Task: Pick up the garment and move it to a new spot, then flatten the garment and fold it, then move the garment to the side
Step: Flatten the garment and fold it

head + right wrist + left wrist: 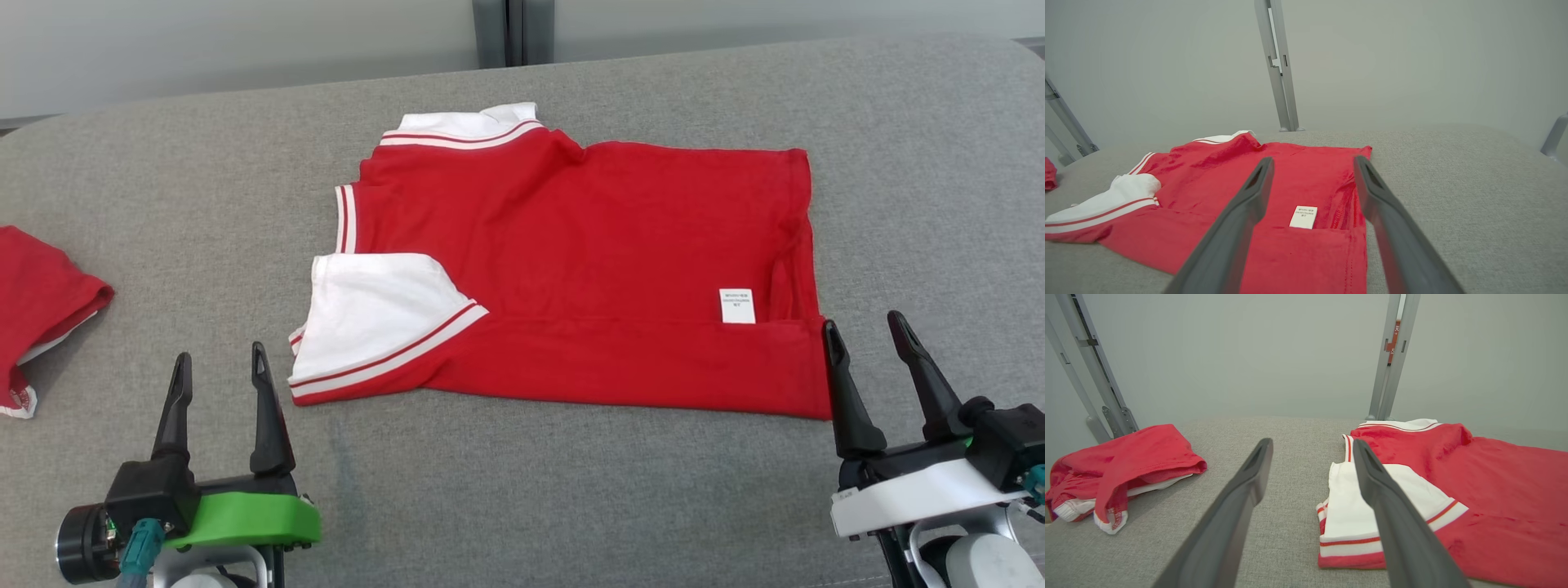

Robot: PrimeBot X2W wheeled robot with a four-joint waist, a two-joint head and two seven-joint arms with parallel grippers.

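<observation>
Evidently nothing is held: the 2 fingers of the left gripper (pixel 221 355) are spread wide just short of the white sleeve (pixel 375 306), and those of the right gripper (pixel 863 321) are spread wide beside the near hem corner of the red garment (pixel 588 237). The garment is laid mid-surface on the grey cushion (pixel 163 204), its near edge turned up over the body, so 1 lengthwise fold is judged done. A 2nd red garment (pixel 41 278) is set loose at the left edge, and neither is kept in a container.
</observation>
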